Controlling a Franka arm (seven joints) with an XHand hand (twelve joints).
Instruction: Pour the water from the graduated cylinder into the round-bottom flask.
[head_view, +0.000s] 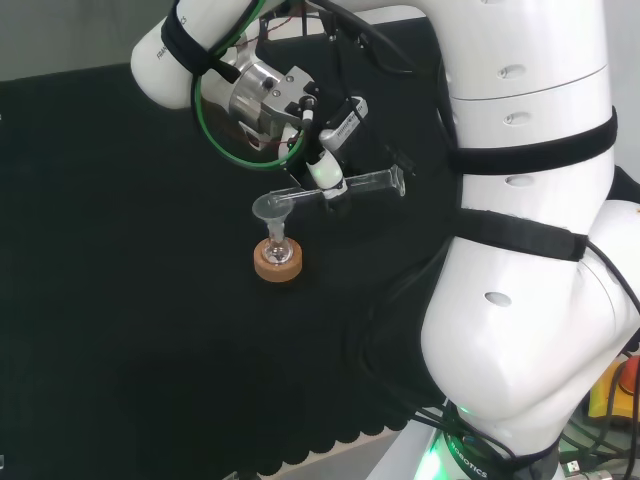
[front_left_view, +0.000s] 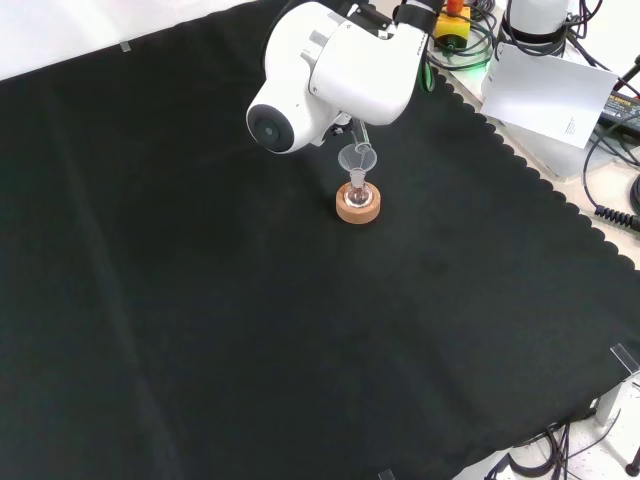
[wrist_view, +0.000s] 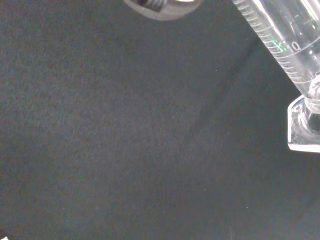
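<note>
One graduated cylinder (head_view: 350, 186), gripped by the hand (head_view: 322, 172) and tipped near level over the funnel (head_view: 270, 208) in the round-bottom flask (head_view: 277, 250), should be tilted gradually so nothing overshoots.

The cylinder (head_view: 350, 186) is clear glass, tipped almost flat in the head view, its mouth over the funnel (head_view: 268, 207) and its base to the right. In the wrist view its printed scale and flat foot (wrist_view: 301, 126) show close up. The small flask (head_view: 277, 246) stands upright on a cork ring (head_view: 277, 264), with the clear funnel in its neck.
</note>
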